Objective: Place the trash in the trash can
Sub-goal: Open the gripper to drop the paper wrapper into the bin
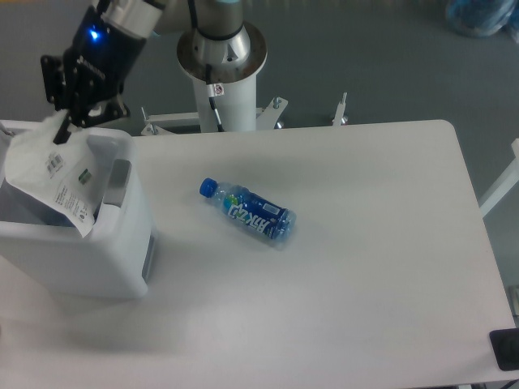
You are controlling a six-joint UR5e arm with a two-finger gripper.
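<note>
Above trash can [73, 259], end effector [63, 128] pinching plastic bag [57, 174], bottle [247, 211] on table [365, 267]

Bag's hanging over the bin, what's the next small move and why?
Probably open the claw and let go: it pinches the top of the crinkled white plastic bag, whose lower part already hangs inside the white boxy trash can. The blue-capped bottle still lies on the table.
</note>
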